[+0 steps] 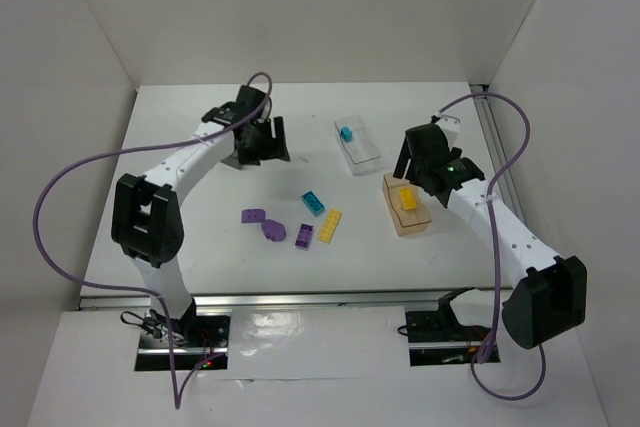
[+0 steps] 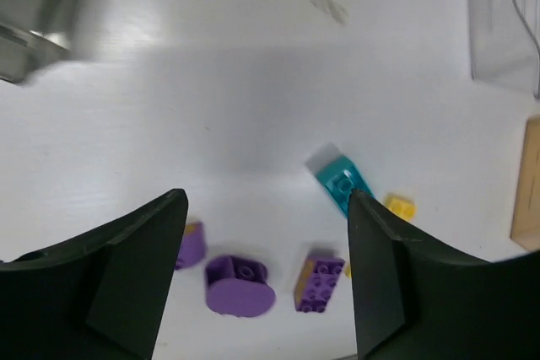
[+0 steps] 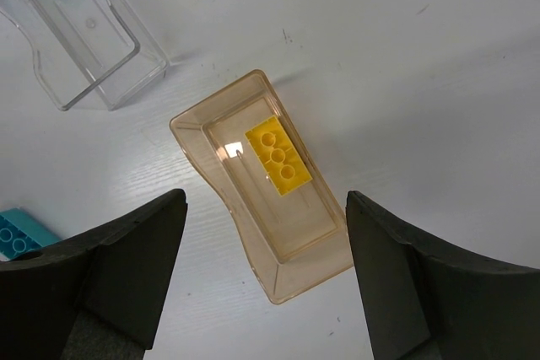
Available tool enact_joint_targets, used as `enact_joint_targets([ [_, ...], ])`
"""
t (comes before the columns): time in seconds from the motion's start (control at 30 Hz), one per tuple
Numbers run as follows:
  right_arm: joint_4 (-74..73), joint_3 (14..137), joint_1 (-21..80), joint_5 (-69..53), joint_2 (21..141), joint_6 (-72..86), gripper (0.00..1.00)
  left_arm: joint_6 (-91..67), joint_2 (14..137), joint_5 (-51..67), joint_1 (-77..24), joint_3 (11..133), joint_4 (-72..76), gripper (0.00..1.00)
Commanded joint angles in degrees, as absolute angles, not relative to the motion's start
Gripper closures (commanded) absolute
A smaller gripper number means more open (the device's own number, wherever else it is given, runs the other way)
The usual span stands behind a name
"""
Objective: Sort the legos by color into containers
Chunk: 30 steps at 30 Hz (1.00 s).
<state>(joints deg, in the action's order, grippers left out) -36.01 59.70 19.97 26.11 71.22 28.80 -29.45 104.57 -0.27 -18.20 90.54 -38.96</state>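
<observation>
The left jaws and right jaws are held open, empty, the latter above the amber tub (image 3: 297,223) containing one yellow brick (image 3: 278,156). Left of that tub, loose legos (image 1: 313,203) are scattered on the worktop (image 1: 210,247); a purple brick (image 1: 304,236) could be caught with the adjacent yellow lego (image 1: 330,224).

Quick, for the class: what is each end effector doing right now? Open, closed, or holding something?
Left end effector: open, holding nothing.
Right end effector: open, holding nothing.
</observation>
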Motion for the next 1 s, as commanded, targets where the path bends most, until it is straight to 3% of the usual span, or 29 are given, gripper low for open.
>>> enact_joint_targets([
  [0.0,-35.51,60.64,19.51,25.41,69.96,28.3,0.17,-41.2,102.22,-3.16,-23.02,86.06,-37.89,0.16],
  [0.23,-36.12,60.64,19.51,25.4,69.44,28.3,0.14,-56.59,105.2,-9.22,-35.4,84.29,-38.4,0.03],
  [0.4,-36.74,60.03,19.51,25.93,66.89,28.3,0.14,-64.49,112.13,-13.96,-38.5,87.71,-41.3,0.03],
  [0.53,-36.74,58.89,19.51,25.93,66.09,28.3,0.13,-67.85,114.78,-16.08,-39.73,88.33,-42.36,0.09],
  [0.67,-37.27,58.89,19.51,25.93,66.09,28.3,0.13,-69.08,117.76,-16.61,-39.73,89.38,-41.66,0.17],
  [0.8,-37.27,58.89,19.51,25.4,65.39,28.3,0.13,-69.61,118.83,-16.61,-39.73,90.79,-41.66,0.32],
  [0.9,-37.79,58.89,19.51,25.4,65.39,28.3,0.13,-68.04,117.7,-18.62,-39.73,91.32,-41.66,0.58],
  [0.93,-37.79,58.89,19.51,25.4,65.91,28.3,0.13,-67.51,117.69,-19.15,-39.73,91.32,-41.66,0.58],
  [0.97,-37.79,58.89,19.51,25.4,65.92,28.3,0.13,-66.89,116.82,-19.16,-39.2,91.32,-41.66,0.69],
])
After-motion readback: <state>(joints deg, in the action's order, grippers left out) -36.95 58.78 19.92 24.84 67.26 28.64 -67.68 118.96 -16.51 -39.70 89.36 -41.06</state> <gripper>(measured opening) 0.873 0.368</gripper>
